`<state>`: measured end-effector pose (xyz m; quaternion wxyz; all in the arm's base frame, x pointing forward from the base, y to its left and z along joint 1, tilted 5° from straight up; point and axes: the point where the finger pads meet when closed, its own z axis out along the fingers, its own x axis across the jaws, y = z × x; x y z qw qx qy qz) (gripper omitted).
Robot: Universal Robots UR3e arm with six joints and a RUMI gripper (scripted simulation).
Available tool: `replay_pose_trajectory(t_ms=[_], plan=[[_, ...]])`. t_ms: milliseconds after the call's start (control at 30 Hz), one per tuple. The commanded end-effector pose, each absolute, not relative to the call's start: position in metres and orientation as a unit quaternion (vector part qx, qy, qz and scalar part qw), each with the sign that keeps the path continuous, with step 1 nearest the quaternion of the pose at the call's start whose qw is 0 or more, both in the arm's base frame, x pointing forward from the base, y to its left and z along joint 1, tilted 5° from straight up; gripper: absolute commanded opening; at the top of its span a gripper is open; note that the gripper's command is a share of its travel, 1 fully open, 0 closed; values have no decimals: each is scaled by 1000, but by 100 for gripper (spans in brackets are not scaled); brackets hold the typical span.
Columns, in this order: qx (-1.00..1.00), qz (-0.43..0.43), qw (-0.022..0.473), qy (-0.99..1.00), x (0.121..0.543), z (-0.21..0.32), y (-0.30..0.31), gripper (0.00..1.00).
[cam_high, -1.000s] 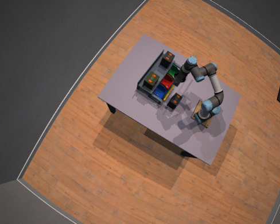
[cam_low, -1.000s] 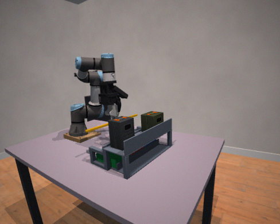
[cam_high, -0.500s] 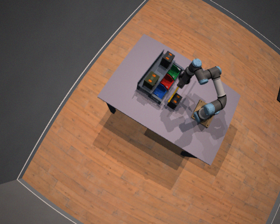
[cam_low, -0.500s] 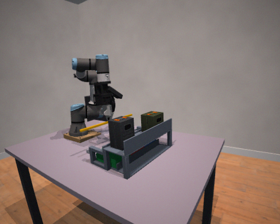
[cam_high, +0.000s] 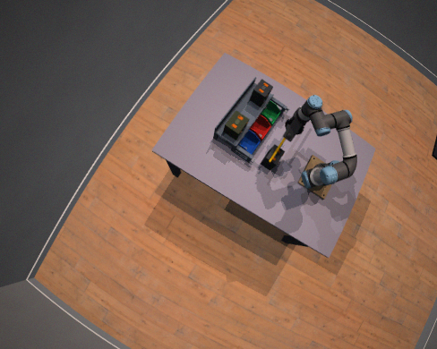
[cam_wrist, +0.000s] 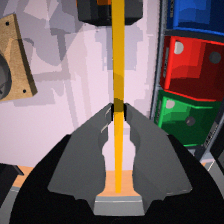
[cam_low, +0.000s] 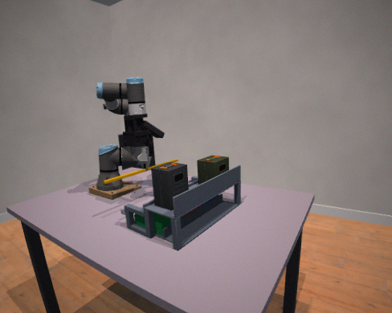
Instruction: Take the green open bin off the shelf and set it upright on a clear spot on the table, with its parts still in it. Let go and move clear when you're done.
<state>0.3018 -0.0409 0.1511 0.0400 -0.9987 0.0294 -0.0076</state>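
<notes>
The green open bin point(cam_high: 271, 112) point(cam_low: 161, 223) point(cam_wrist: 182, 117) sits in the lower level of the grey shelf point(cam_high: 235, 106) point(cam_low: 206, 190), at one end of a row with a red bin point(cam_high: 261, 127) point(cam_wrist: 192, 62) and a blue bin point(cam_high: 249, 142) point(cam_wrist: 197, 12). Light round parts show inside the green bin in the wrist view. My gripper point(cam_high: 287, 136) point(cam_low: 144, 162) point(cam_wrist: 118, 104) is shut on a long yellow rod point(cam_high: 278, 148) point(cam_low: 136, 172) point(cam_wrist: 118, 65). It hangs over the table point(cam_high: 196, 116) point(cam_low: 248, 241) just in front of the shelf, beside the green and red bins.
A black box point(cam_high: 273, 160) point(cam_wrist: 107, 10) stands on the table under the rod's far end. A black box point(cam_high: 261, 91) point(cam_low: 169, 182) and an olive box point(cam_high: 236, 123) point(cam_low: 212, 167) stand on the shelf top. The arm's wooden base plate point(cam_high: 316, 181) point(cam_low: 113, 190) point(cam_wrist: 15, 60) is nearby.
</notes>
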Motion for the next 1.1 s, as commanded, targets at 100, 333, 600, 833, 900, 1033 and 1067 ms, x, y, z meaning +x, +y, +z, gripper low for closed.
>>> replay_pose_trajectory(t_ms=[100,333,600,833,900,1033,1067], plan=[[-999,-13,39,29,295,152,-43,0],[-999,-12,39,29,265,151,-48,0],[-999,-13,39,29,257,150,-50,0],[-999,-12,39,29,236,149,-53,0],[-999,-12,39,29,214,148,-57,0],[-999,-12,39,29,204,148,-59,0],[-999,-12,39,29,204,148,-59,0]])
